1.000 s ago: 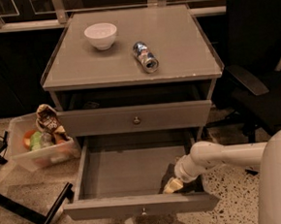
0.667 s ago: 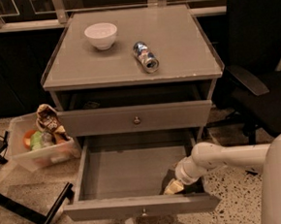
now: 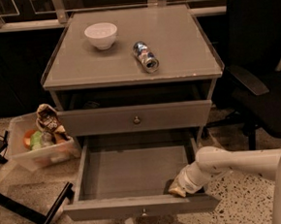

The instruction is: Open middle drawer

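One grey-brown middle drawer (image 3: 97,122) with a small round metal knob (image 3: 136,119) appears shut; below it, the pale gripper (image 3: 178,190) rests inside the pulled-out grey bottom drawer (image 3: 138,207), open or closed I cannot tell.

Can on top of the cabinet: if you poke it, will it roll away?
The can lies on its side on the smooth cabinet top, so a sideways poke would probably roll it. It looks like thin metal, so likely light and easy to dent. The gripper is low down, in the open drawer's front right corner, away from it.
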Robot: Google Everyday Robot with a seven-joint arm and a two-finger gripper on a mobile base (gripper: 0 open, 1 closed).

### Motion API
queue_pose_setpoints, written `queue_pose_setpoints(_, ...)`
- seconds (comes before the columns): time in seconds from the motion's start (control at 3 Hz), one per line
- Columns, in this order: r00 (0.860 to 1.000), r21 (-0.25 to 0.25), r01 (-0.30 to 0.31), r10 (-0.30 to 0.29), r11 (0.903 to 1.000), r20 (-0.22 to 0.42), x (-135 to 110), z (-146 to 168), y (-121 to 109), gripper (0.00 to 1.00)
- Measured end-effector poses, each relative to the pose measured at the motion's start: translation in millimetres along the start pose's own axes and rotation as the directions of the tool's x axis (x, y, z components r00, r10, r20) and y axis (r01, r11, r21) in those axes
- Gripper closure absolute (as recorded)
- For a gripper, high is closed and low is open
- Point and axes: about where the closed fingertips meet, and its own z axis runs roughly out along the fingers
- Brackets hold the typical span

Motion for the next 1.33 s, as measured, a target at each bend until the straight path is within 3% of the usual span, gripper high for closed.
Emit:
queue_pose_setpoints(0.33,1.000,-0.001,0.000,0.000,1.0000,0.000,-1.7,-2.0,1.0,0.73)
queue_pose_setpoints(1.33,1.000,-0.014,-0.001,0.001,0.9999,-0.007,-4.4,-2.2,-5.1,0.04)
